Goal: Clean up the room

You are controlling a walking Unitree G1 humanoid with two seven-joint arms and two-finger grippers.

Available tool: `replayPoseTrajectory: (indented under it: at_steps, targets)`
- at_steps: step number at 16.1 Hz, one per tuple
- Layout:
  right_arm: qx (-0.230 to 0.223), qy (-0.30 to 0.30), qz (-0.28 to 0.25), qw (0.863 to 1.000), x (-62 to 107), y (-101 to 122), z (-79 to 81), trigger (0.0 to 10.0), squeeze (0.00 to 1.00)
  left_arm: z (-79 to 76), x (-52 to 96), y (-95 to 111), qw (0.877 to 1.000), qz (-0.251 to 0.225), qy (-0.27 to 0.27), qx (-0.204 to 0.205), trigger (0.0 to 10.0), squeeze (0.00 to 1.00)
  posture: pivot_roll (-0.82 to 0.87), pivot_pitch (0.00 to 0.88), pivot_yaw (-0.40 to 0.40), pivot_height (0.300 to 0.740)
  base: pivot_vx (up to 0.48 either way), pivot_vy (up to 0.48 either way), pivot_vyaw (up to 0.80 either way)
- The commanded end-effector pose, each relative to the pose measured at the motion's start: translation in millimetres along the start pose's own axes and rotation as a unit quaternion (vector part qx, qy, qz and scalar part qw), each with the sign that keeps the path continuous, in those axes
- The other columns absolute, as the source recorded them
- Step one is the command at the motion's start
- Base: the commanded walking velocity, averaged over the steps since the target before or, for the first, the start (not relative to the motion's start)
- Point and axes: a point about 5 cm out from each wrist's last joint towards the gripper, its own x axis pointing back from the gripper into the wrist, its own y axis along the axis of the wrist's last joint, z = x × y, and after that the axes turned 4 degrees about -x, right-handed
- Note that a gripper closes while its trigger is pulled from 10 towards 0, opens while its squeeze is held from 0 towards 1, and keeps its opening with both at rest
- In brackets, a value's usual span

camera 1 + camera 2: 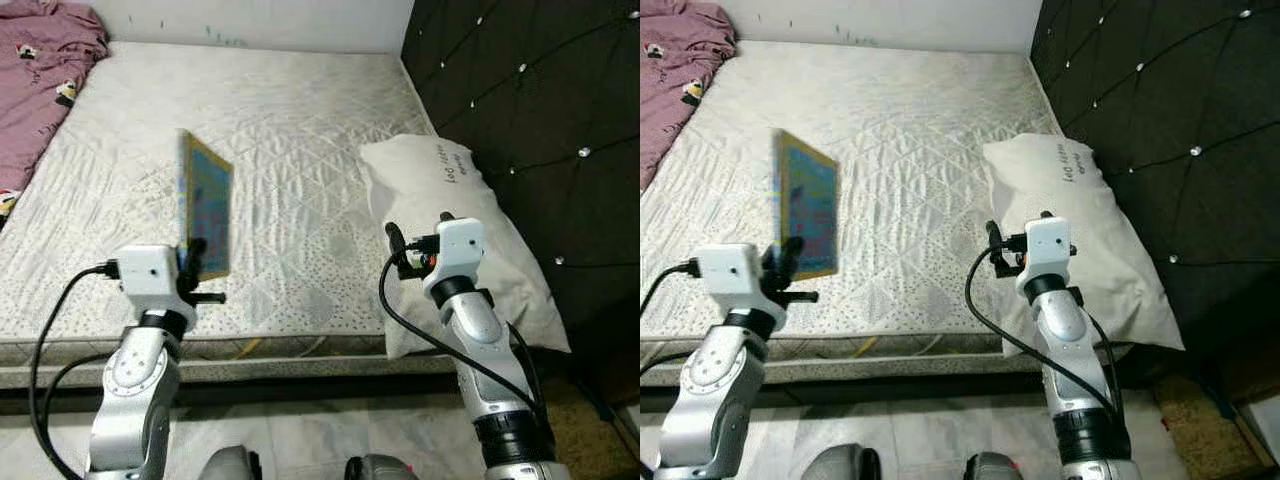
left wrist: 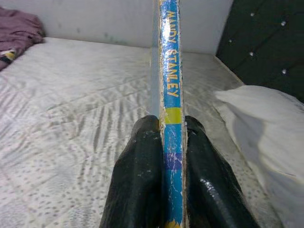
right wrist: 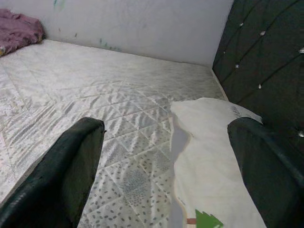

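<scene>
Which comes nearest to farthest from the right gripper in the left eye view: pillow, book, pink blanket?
1. Pillow, just ahead of the right gripper, by the dark headboard.
2. Book, held upright in the left gripper, across on the robot's left.
3. Pink blanket, far left corner of the mattress.

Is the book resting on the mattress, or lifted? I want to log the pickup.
Apart. The left eye view shows the book upright, clamped in the left gripper above the mattress; the left wrist view shows bedding far behind it.
</scene>
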Motion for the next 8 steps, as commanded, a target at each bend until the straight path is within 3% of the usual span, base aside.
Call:
replayPoseTrajectory:
  at_steps: [1, 3, 8]
  targets:
    - [0.003, -0.014, -0.003, 1.0, 1.0, 2.6, -8.8, 10.0, 0.0, -2.9, -1.6, 13.7, 0.999, -0.035, -0.009, -0.001, 10.0, 0.0, 0.01, 0.11, -0.034, 0.74, 0.386, 0.0, -0.59]
    - [0.003, -0.015, -0.003, 1.0, 0.9, 2.8, -8.8, 10.0, 0.0, -3.0, -1.7, 13.8, 0.999, -0.035, -0.01, -0.001, 10.0, 0.0, 0.01, 0.11, -0.035, 0.74, 0.412, 0.0, -0.58]
    - [0.003, -0.015, -0.003, 1.0, 0.8, 3.0, -8.7, 10.0, 0.0, -3.9, -1.9, 13.8, 0.999, -0.036, -0.015, 0.002, 10.0, 0.0, 0.01, 0.107, -0.035, 0.74, 0.425, 0.0, 0.0]
